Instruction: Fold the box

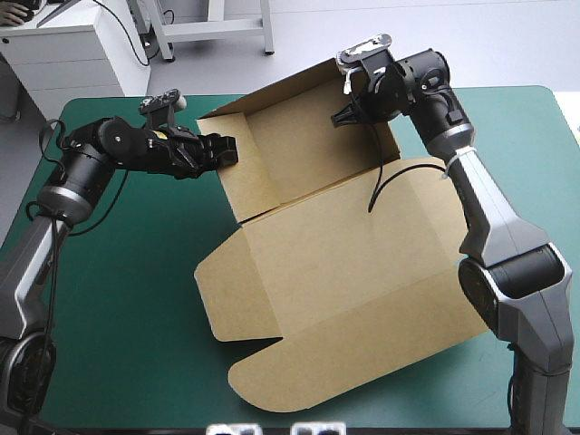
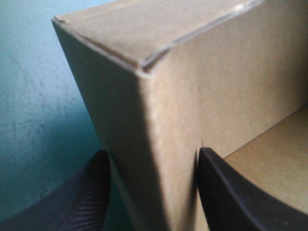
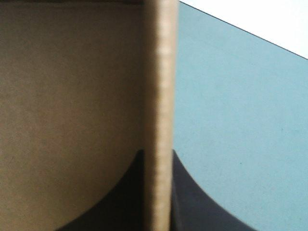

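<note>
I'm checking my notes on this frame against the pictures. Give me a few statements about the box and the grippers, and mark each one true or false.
1. The left gripper has a wall of the box between its fingers. True.
2. The right gripper hangs free over the table and holds nothing. False: it is shut on the edge of a raised wall, one finger on each side.
3. The lid lies flat on the teal-green cover. True.
4. The box is one flat sheet with no walls up. False: the walls at its far part stand raised.
5. Both grippers hold the same wall. False: the left gripper is at the left wall and the right gripper is at the far right side.
</note>
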You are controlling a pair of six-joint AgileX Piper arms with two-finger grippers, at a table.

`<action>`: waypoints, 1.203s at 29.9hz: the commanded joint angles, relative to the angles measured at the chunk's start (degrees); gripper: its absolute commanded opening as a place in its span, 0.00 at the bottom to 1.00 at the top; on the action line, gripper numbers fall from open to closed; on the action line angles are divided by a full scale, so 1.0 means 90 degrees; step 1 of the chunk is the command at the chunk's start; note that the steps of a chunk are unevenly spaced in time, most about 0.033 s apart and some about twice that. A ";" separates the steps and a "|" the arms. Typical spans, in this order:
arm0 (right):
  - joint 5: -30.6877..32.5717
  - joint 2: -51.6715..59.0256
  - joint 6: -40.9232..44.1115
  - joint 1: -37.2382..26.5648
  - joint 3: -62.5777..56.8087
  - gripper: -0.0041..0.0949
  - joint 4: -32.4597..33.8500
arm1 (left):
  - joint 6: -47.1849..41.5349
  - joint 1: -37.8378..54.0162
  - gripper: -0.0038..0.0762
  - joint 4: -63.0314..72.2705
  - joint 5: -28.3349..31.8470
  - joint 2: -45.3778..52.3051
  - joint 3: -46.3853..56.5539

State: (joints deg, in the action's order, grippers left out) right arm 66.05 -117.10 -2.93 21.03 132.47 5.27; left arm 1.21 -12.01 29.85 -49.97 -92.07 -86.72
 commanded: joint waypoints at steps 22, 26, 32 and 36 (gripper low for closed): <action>0.0626 -0.0155 0.0496 0.0282 0.0206 0.03 -0.0543 | -0.1380 -0.0736 0.04 -0.2379 0.0480 -0.0839 -0.1126; 0.0626 -0.0367 0.0560 0.0282 0.0206 0.03 -0.0647 | -0.1767 -0.0736 0.04 -0.2995 -0.0472 -0.1355 -0.1795; 0.0626 -0.0792 0.0578 0.0282 0.0206 0.03 -0.0682 | -0.1763 -0.0756 0.04 -0.3071 -0.1466 -0.2242 -0.2512; 0.0626 -0.1157 0.0482 0.0270 0.0166 0.03 -0.0682 | -0.1763 -0.0876 0.04 -0.3391 -0.1771 -0.2755 -0.2592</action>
State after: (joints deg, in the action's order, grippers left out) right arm 71.01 -129.92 5.07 22.51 132.58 4.89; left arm -16.48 -18.22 0.96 -65.56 -116.82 -108.54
